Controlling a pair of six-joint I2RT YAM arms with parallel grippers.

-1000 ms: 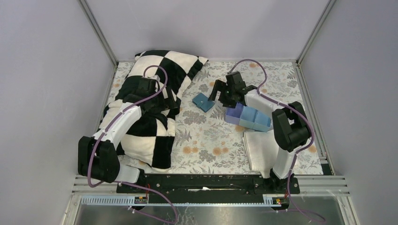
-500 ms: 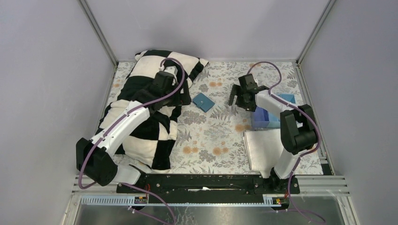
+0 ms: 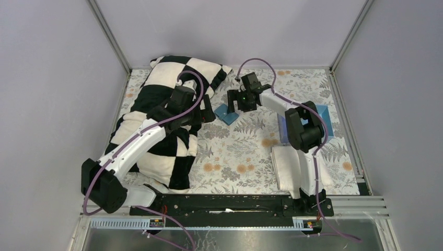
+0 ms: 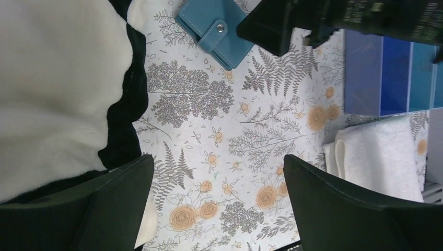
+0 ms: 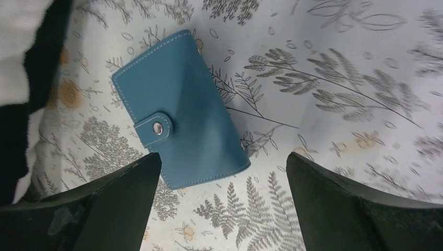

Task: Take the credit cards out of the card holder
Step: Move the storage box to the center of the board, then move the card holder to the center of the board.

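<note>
Card holder [image 3: 226, 113] lies flat on the floral cloth [image 3: 235, 157], about 12 o'clock from table centre. It is closed, with the snap tab [image 5: 155, 127] buttoned. No credit cards show, so they are presumably inside.

Right gripper [image 3: 237, 99] hovers just at 1 o'clock of the holder, jaws spread wide and empty. In the right wrist view the holder [image 5: 180, 138] sits at 10 o'clock of the gap, only its near corner between the fingers, and the tab is on its 8 o'clock long edge.

Left gripper [image 3: 201, 112] is at 9 o'clock of the holder over the edge of the checkered pillow [image 3: 167, 83], jaws also spread and holding nothing. The left wrist view has the holder [image 4: 217, 31] far up at 12 o'clock.

Step in hand, as I judge it: closing in on the holder, not yet touching.

To do it well:
- shift the right gripper toward 10 o'clock in its own view so the holder is centred in the gap
- span the short width, staying clear of the tab
- it is thin and flat on soft cloth, so come down low or tip one edge up, or the fingers will skate over it
- bring the left gripper in from 9 o'clock to pop the snap while the right pins the body

Blue tray [image 3: 321, 112] and white towel [image 3: 287, 162], at 3 to 4 o'clock, are close together.
</note>
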